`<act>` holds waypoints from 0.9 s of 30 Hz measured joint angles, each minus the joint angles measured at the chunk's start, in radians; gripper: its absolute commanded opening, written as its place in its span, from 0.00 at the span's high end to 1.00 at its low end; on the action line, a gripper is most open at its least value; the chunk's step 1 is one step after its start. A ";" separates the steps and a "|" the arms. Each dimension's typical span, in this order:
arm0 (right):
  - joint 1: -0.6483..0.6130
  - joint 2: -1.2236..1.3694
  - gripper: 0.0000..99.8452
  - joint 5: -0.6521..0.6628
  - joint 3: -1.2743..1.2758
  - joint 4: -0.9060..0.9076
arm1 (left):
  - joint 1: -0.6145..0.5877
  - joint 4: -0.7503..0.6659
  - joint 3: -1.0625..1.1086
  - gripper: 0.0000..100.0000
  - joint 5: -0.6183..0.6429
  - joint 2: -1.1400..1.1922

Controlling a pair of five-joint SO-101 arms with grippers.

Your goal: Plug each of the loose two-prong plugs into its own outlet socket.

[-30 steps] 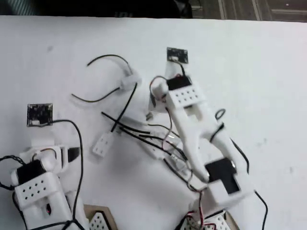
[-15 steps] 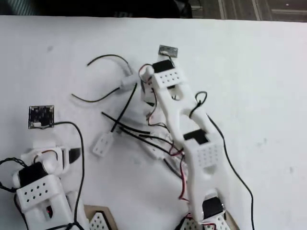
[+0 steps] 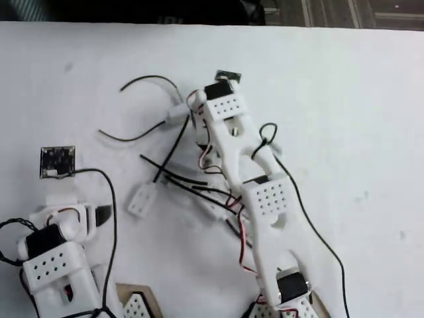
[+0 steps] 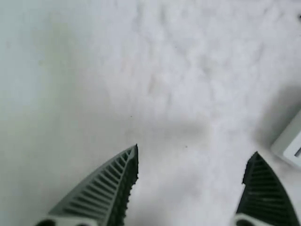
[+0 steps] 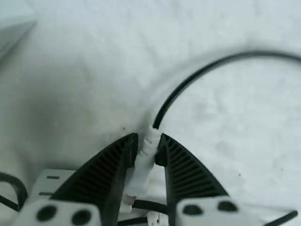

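Note:
My right gripper (image 5: 146, 139) is shut on a slim white two-prong plug (image 5: 142, 165), whose black cord (image 5: 202, 70) arcs away over the table. In the high view the right arm (image 3: 222, 112) stretches to the middle of the table, its wrist right beside a white plug (image 3: 176, 112) with looping black cords. A white outlet socket (image 3: 142, 198) lies nearer the front, left of a tangle of cords. My left gripper (image 4: 195, 151) hangs open over bare tabletop with nothing between its fingers. A white block's corner (image 4: 289, 141) lies just beside it. The left arm (image 3: 53, 262) sits at the front left.
Black and red cords (image 3: 199, 182) cross the table's middle under the right arm, with another small white connector (image 3: 213, 207) among them. A white block (image 5: 47, 183) lies close to my right gripper. Wooden arm bases (image 3: 136, 301) stand at the front edge.
The right arm swung left and stretched out farther, bringing its wrist beside the white plug with the looped cords. The left arm barely shifted.

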 measured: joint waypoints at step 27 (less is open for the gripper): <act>-0.064 -1.076 0.98 0.486 0.740 0.025 | 0.054 -0.040 0.000 0.65 0.003 0.000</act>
